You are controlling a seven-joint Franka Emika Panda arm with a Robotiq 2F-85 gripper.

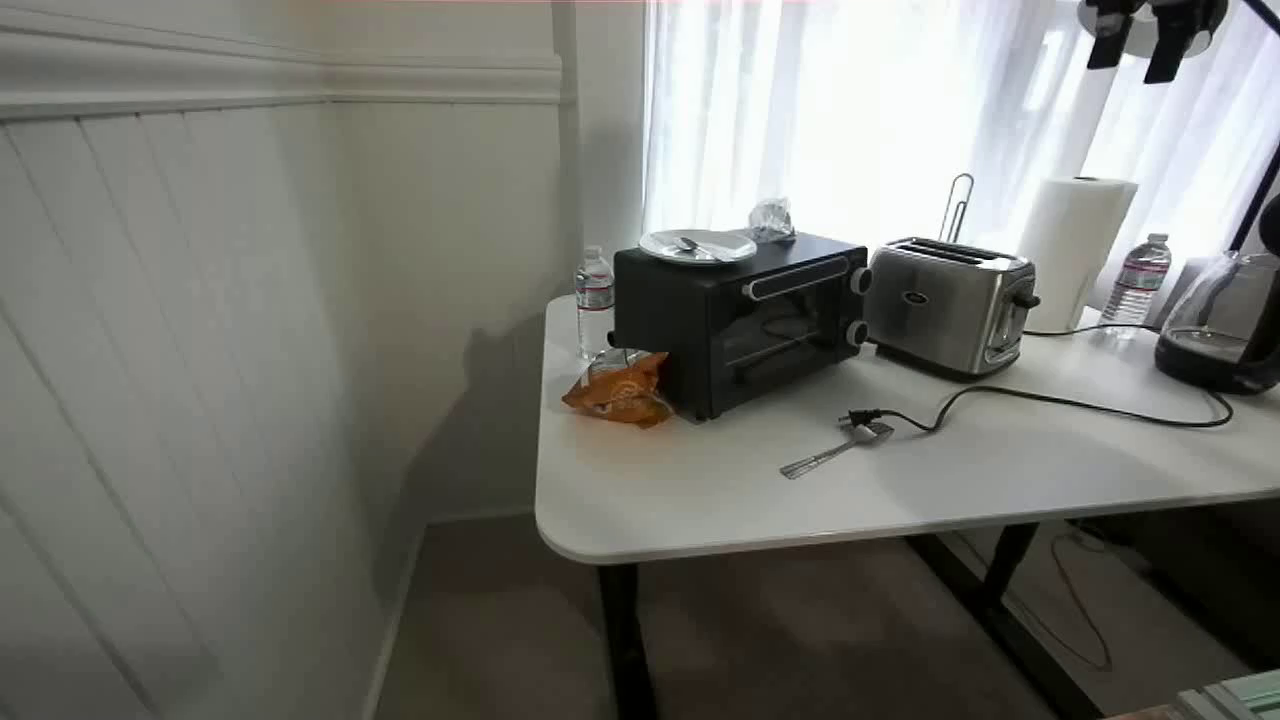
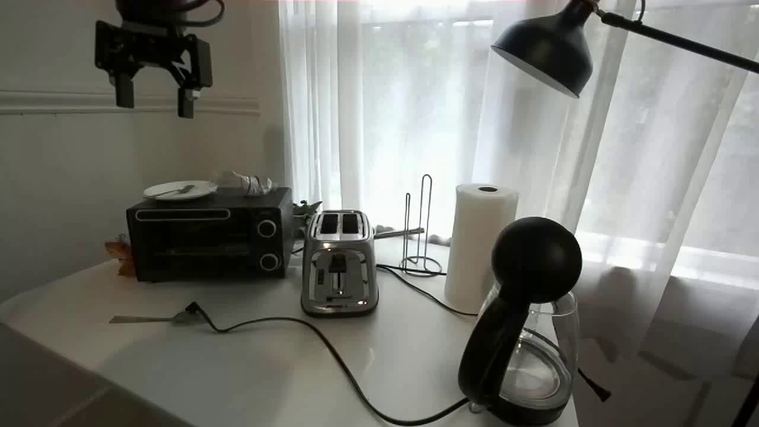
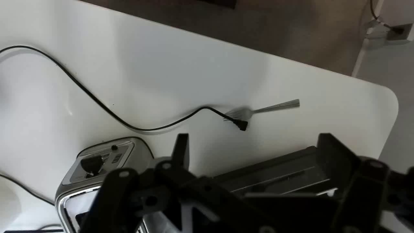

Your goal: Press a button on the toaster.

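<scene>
The silver toaster (image 1: 935,310) stands on the white table beside a black toaster oven. It also shows in an exterior view (image 2: 315,279) and in the wrist view (image 3: 136,161). Its end panel has a black lever (image 2: 338,261), also visible in the wrist view (image 3: 91,164). Small marks or buttons (image 3: 117,158) and a small dark knob (image 3: 114,147) sit beside the lever; details are too small to read. My gripper (image 2: 155,105) is open and empty, high above the table and toaster oven, apart from the toaster. It also shows in an exterior view (image 1: 1134,62) and the wrist view (image 3: 254,139).
The toaster oven (image 1: 660,320) bears a plate (image 1: 735,247). A fork (image 3: 278,106) and a cord's plug (image 3: 241,124) lie in front. An orange bag (image 1: 622,392), a paper towel roll (image 2: 474,249), a wire stand (image 2: 424,237), a glass kettle (image 2: 533,379) and a lamp (image 2: 551,47) stand around.
</scene>
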